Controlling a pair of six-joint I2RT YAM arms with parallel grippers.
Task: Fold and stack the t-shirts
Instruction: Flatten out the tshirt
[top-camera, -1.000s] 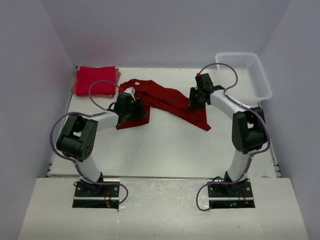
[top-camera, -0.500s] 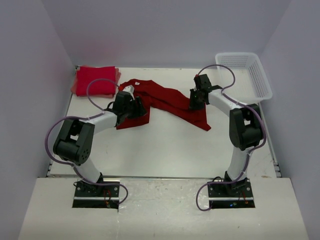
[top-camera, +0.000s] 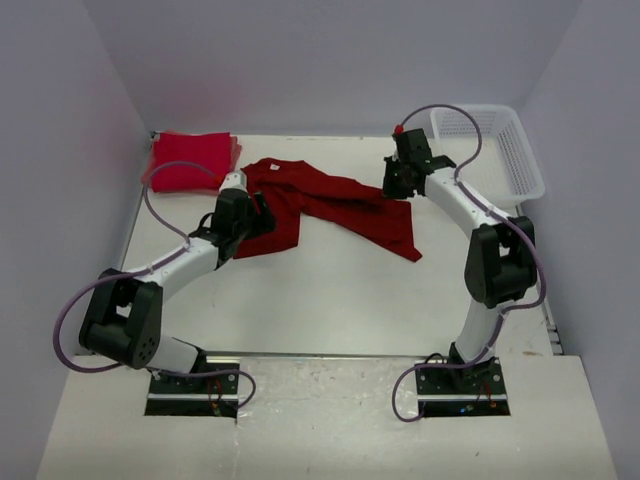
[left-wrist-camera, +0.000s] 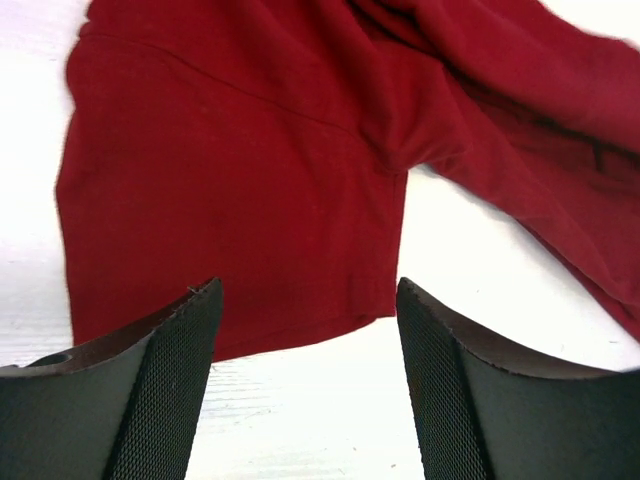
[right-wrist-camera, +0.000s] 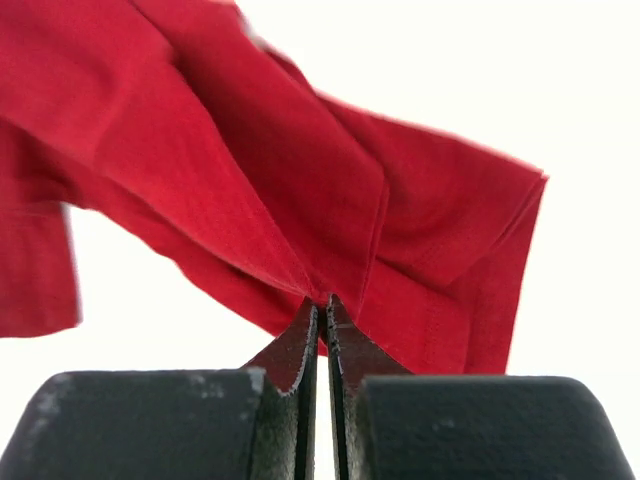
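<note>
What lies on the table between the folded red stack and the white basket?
The top view shows the crimson t-shirt spread there, one edge pinched by the right gripper.

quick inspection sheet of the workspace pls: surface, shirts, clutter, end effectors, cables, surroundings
surface: white table, no stains seen
job's things: crimson shirt lies crumpled mid-table; folded red stack in the far left corner
clutter: white basket at the far right
end effectors: left end effector open above the shirt's hem; right end effector shut on a fold of the crimson shirt
cables: purple cables loop off both arms
surroundings: plain pale walls on three sides
</note>
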